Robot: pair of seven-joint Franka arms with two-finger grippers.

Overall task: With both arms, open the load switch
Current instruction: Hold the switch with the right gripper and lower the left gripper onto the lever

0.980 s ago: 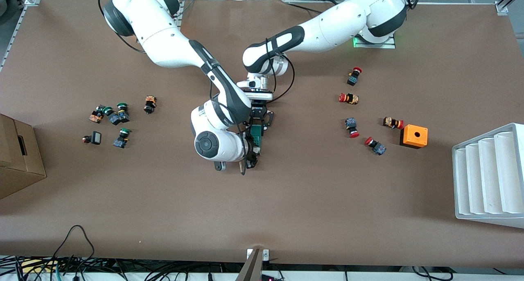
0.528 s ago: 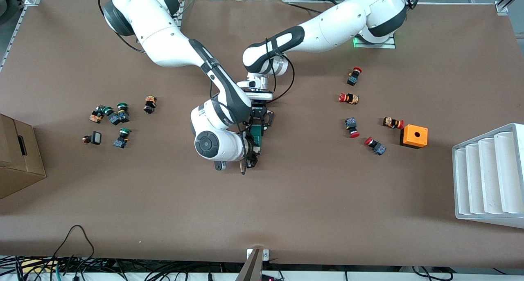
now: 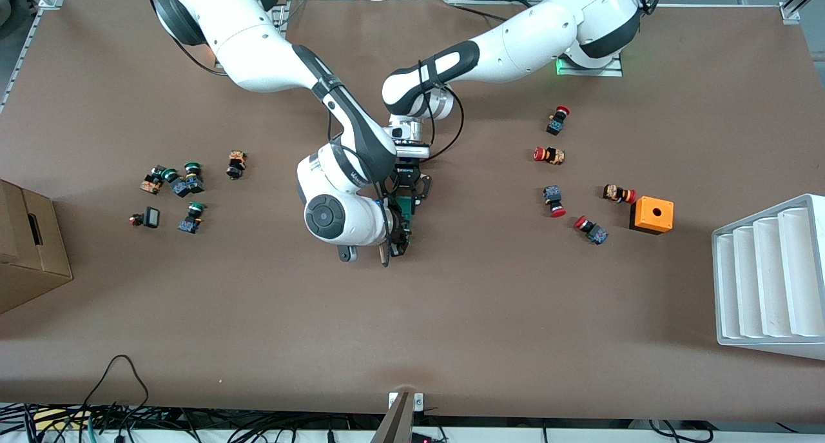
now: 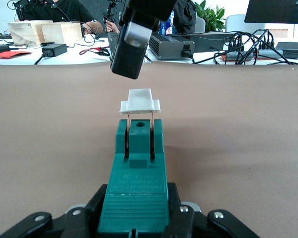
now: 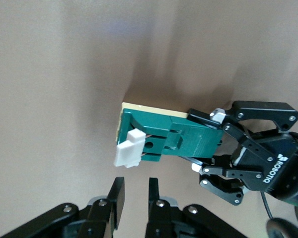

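Observation:
The load switch, a slim dark-green block, is held above the middle of the table with my left gripper shut on its end. In the left wrist view the load switch points away from my left gripper. Its white tab stands off the body on two thin metal rods. My right gripper sits just off the white tab, open by a narrow gap with nothing between its fingers. The right gripper hangs beside the switch's tab end.
Several red-capped push buttons and an orange cube lie toward the left arm's end, next to a white slotted rack. Green-capped buttons and a cardboard box are toward the right arm's end.
The right arm's wrist and elbow have shifted a little toward the robots' bases, and its fingers have narrowed slightly. The left arm and the switch have stayed still.

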